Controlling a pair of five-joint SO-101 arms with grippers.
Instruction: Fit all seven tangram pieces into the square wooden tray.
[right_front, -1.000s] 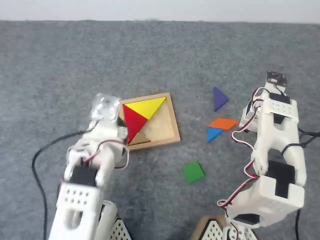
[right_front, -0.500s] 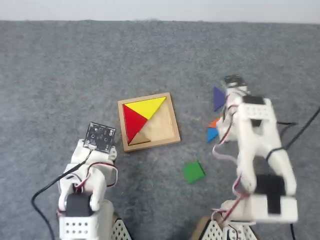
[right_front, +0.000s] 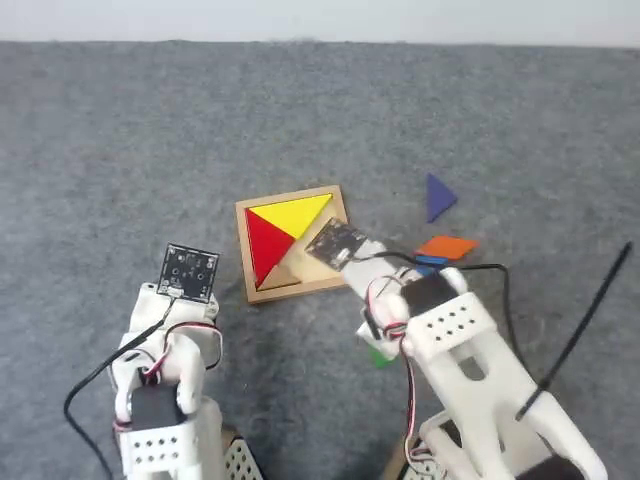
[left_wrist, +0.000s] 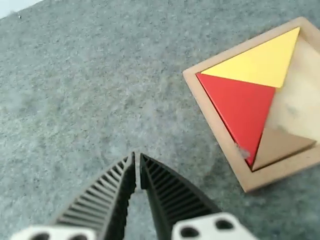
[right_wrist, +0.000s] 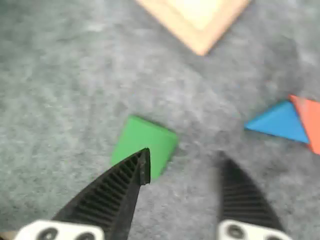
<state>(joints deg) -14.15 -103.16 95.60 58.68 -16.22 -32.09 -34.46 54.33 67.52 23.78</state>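
Right claw spread, green square at one fingertip

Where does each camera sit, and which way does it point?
High view: fixed overhead, looking down on tray, purple triangle, both arms.
Left wrist view: on left arm, looking past its shut jaws at the tray.
Right wrist view: on right arm, looking past its open jaws at the green square.
Shared: high and left wrist views both show the red triangle.

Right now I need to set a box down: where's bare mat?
Bare: left of the wooden tray, ahead of the left claw, and the far strip beyond the purple triangle. Crowded: right of the tray, around the right claw, green square, blue triangle and orange piece.
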